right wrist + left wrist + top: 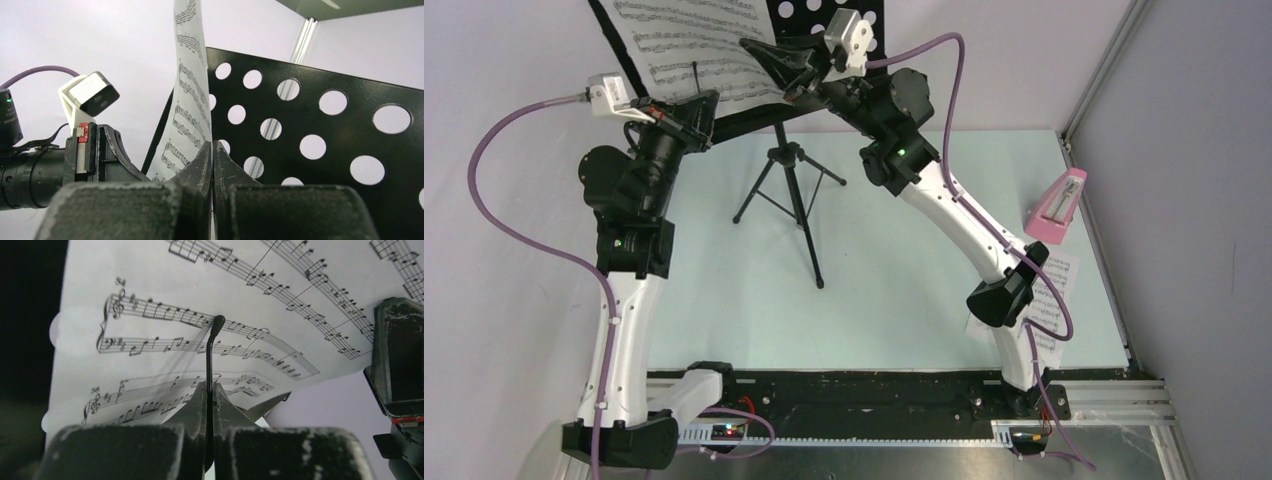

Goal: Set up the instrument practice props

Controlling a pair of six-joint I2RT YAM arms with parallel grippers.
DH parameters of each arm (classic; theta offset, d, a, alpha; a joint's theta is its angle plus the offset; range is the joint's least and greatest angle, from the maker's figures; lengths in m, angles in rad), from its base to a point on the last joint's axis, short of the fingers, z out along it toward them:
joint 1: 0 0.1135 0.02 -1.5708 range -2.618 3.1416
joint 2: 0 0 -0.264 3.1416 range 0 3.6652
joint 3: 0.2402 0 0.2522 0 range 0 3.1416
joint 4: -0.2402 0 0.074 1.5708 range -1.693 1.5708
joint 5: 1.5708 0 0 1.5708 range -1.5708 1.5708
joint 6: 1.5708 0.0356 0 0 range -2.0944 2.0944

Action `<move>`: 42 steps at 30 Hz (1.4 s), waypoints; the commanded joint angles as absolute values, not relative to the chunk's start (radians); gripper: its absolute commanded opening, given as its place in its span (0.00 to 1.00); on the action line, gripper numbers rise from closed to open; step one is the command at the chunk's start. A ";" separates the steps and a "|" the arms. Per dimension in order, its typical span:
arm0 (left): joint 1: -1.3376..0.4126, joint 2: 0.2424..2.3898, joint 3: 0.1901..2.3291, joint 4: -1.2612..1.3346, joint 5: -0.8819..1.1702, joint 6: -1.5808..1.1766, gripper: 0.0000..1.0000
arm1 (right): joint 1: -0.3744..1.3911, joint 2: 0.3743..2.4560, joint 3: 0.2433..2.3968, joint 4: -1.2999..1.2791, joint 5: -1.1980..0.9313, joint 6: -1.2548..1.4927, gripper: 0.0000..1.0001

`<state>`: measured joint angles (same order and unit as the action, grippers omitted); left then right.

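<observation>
At upper centre of the top view: right gripper (212, 150), fingers pressed together on the right edge of a sheet-music page (150, 290). The page rises from the pinch and bows forward, away from the perforated desk (345, 140) behind it.

Left of it: left gripper (210, 390), fingers clamped on a thin black wire page retainer (209, 365). The wire stands upright out of the grip, with a bent tip, in front of the printed face of the page. The two grippers are near each other, not touching; each appears at the edge of the other's wrist view.

The desk belongs to the black music stand (784, 190), whose tripod legs are spread on the pale table (894, 300) between the two arms. The page covers the left part of the desk; the holes on the right part are bare.

Right side of the top view: pink metronome (1056, 205), upright, near the table's right edge, well apart from the stand. Below it, a second sheet-music page (1052, 305) lies flat on the table, partly hidden by the right arm's elbow. Purple cables (479, 190) loop from both wrists.
</observation>
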<state>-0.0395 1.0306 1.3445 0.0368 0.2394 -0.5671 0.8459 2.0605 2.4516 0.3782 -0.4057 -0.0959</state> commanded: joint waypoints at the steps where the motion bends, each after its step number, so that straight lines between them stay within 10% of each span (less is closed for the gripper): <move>1: -0.033 1.001 1.330 0.043 0.258 -0.568 0.00 | 0.867 2.071 2.452 0.489 -0.386 -0.143 0.00; 42: -0.032 0.987 1.292 0.043 0.252 -0.572 0.00 | 0.894 2.077 2.393 0.463 -0.414 -0.147 0.00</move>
